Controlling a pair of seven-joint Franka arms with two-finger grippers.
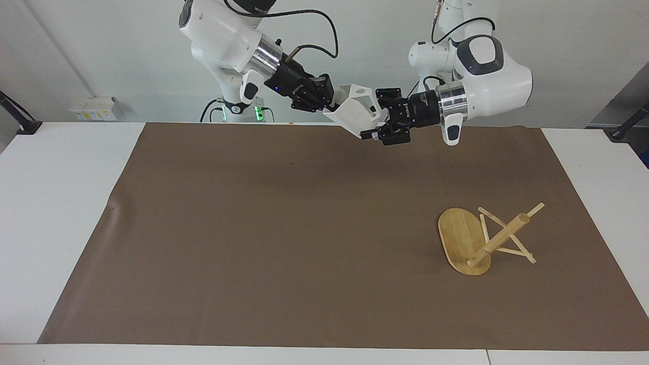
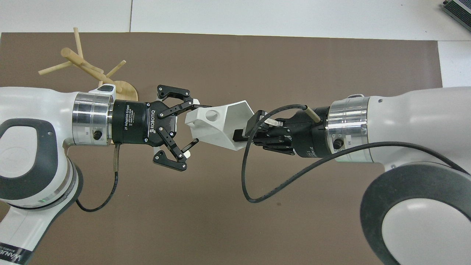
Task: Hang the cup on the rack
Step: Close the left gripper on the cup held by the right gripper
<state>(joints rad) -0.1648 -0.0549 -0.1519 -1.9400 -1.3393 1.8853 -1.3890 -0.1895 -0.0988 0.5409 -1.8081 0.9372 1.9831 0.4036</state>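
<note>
- The cup [image 1: 358, 110] [image 2: 220, 123] is up in the air between the two arms, tilted, over the edge of the brown mat [image 1: 284, 238] [image 2: 257, 59] nearest the robots; its blocky handle with the round hole faces upward.
- The right claw [image 1: 330, 105] [image 2: 245, 133] pinches the cup at its rim, one finger inside the mouth and one outside.
- The left claw [image 1: 374, 121] [image 2: 197, 123] comes at the cup from the other end, at the handle and base, its fingers closed in against the cup body, one at the handle end and one along the lower wall.
- So both claws have the cup at once, and the two arms meet nearly nose to nose above the mat.
- The rack [image 1: 481, 238] [image 2: 86, 68] sits on the mat toward the left arm's end of the surface, well apart from the cup and farther from the robots; it stands upright, its oval base [image 1: 461, 238] flat on the mat and the post [image 1: 499, 239] rising from it with the thin pegs sticking out.
- In the overhead view the left arm's wrist covers most of the rack's base.
- The right arm's black cable [image 2: 254, 176] loops below its wrist, clear of the cup.
- White surface [image 1: 56, 203] shows around the mat.
</note>
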